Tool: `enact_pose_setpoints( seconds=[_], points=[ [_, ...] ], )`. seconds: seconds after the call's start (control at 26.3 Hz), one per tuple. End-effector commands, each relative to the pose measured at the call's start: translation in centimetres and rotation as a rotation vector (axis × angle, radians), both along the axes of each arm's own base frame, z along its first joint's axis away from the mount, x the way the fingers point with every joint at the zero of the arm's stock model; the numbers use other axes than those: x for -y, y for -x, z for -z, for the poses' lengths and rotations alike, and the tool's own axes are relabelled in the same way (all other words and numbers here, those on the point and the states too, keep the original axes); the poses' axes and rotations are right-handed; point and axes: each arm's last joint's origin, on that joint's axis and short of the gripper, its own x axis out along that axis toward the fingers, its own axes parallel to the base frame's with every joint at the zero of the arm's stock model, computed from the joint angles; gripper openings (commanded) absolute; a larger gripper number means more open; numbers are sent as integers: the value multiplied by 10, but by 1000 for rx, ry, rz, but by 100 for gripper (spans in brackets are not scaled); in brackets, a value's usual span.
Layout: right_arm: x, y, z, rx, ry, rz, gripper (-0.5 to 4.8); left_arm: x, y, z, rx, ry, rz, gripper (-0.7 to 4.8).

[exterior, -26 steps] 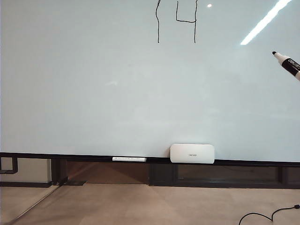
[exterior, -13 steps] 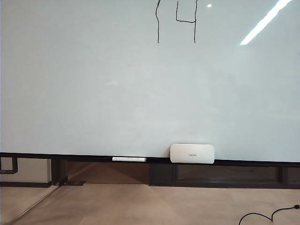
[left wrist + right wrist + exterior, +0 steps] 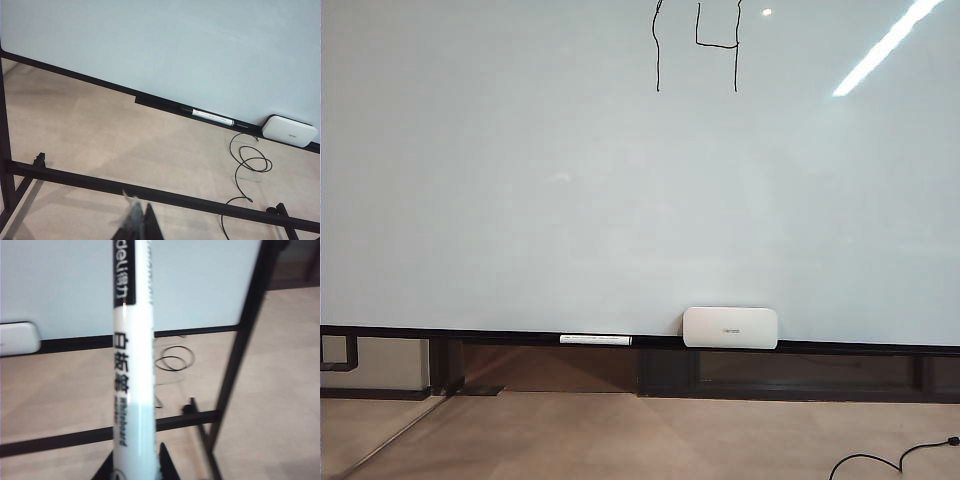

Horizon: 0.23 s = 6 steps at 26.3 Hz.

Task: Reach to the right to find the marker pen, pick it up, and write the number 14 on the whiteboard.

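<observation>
We see the number 14 [image 3: 697, 45] in thin black strokes, top centre of the glossy whiteboard [image 3: 570, 180]; the marker pen [image 3: 131, 365], white-barrelled, stands upright, close to the right wrist camera.

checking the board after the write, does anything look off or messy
Nothing spilled or damaged. The number 14 sits at the whiteboard top edge, strokes cropped by the exterior view. The right gripper holds the marker pen; the left gripper is shut, empty.
</observation>
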Motion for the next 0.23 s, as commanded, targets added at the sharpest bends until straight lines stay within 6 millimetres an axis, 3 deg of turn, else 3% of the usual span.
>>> enact_pose_setpoints(
  seconds=[0.04,0.23],
  points=[
    [5,-1,-2,15,-3,55,-1,0,0,1,-4,1,2,-5],
    [10,-1,-2,15,-2,121,-1,0,0,1,-4,1,3,-5]
  ],
)
